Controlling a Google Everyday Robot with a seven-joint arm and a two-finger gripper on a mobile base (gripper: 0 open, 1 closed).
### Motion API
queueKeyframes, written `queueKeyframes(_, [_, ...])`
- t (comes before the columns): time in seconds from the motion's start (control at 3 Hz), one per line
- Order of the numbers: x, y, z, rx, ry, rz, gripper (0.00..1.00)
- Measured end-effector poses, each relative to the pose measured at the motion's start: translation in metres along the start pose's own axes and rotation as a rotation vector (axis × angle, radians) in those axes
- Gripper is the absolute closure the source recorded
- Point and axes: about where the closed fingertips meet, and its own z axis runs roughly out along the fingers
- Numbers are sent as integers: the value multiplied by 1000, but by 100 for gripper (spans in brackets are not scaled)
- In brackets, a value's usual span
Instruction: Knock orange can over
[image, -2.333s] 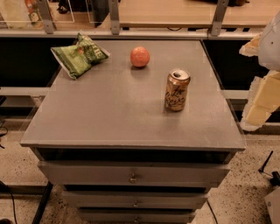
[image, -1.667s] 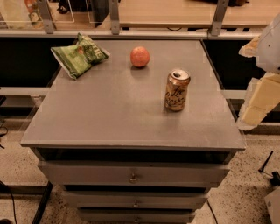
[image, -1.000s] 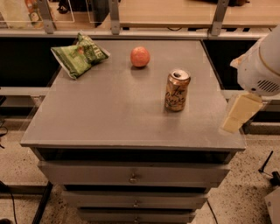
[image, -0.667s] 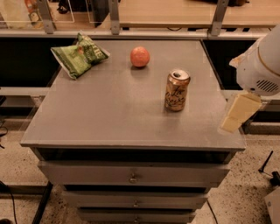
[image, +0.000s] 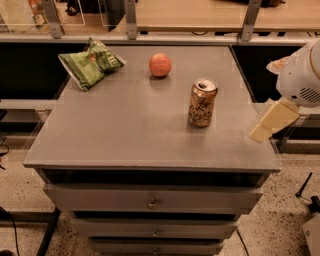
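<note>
The orange can (image: 202, 103) stands upright on the grey cabinet top (image: 125, 130), right of its middle, with dark script on its side and a silver top with pull tab. My gripper (image: 269, 121) hangs at the right edge of the top, below the white rounded arm housing (image: 300, 75). It is to the right of the can, about a can's height away, and does not touch it.
A round orange-pink fruit (image: 160, 65) lies behind and left of the can. A green crinkled chip bag (image: 90, 63) lies at the back left corner. The cabinet has drawers (image: 151, 202) in front. A rail with posts (image: 131, 20) runs behind.
The arm has swung left from the frame's right edge, and the gripper now hangs over the cabinet's right edge, closer to the can. The can, fruit and bag have not moved.
</note>
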Motion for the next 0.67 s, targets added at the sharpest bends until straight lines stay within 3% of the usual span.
queueKeyframes(0.67, [-10, -29, 27, -12, -223, 116, 0])
